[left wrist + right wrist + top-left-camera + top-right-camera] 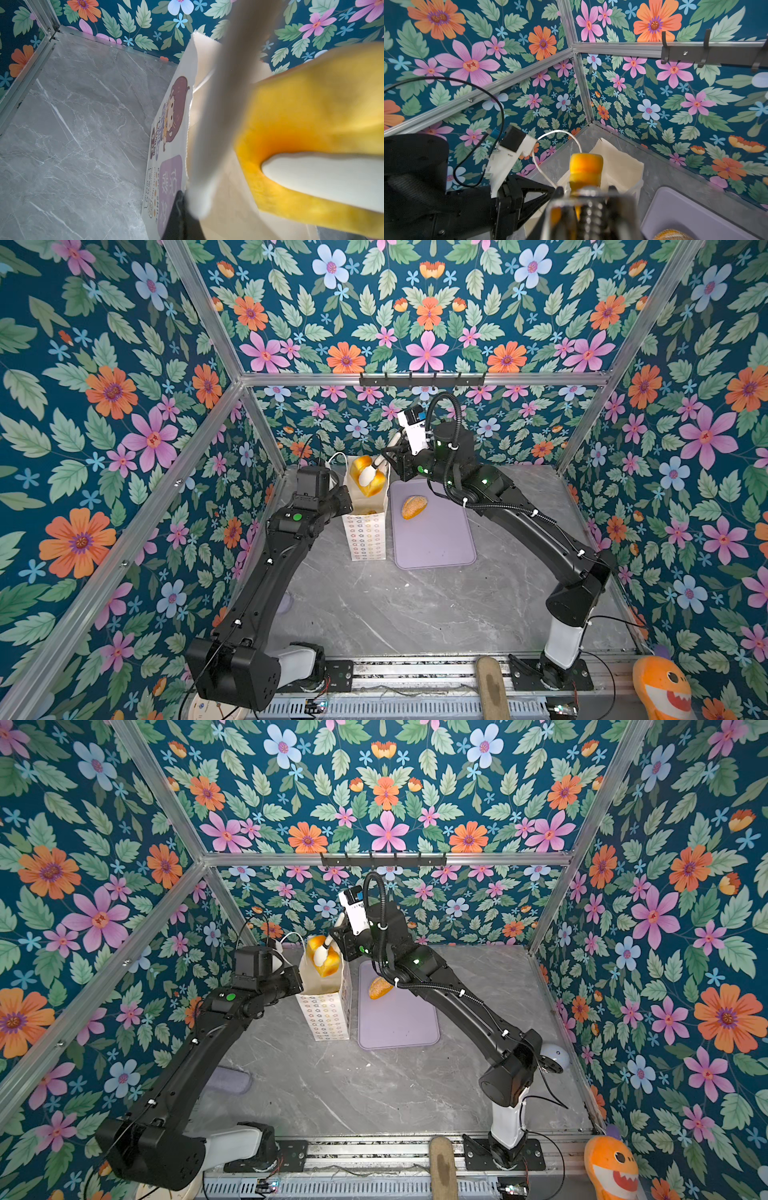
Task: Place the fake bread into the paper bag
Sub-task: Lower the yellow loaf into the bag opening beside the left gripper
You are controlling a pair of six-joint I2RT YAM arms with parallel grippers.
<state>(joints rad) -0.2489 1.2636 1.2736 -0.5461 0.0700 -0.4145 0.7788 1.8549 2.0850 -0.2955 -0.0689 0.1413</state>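
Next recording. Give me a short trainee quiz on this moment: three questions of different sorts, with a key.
1. True or false: the seeded roll lies on the purple tray.
2. What does the right gripper hold above the bag's mouth? A) blocky loaf B) striped bun C) nothing
3. Fill in: the left gripper is shut on the rim of the ____.
Key: 1 true; 2 A; 3 paper bag.

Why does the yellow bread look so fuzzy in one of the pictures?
Left wrist view: the loaf is too near the lens, so it blurs; the table behind is sharp. Right wrist view: the loaf looks a little soft, the wallpaper crisp. In both top views it is small but clear.
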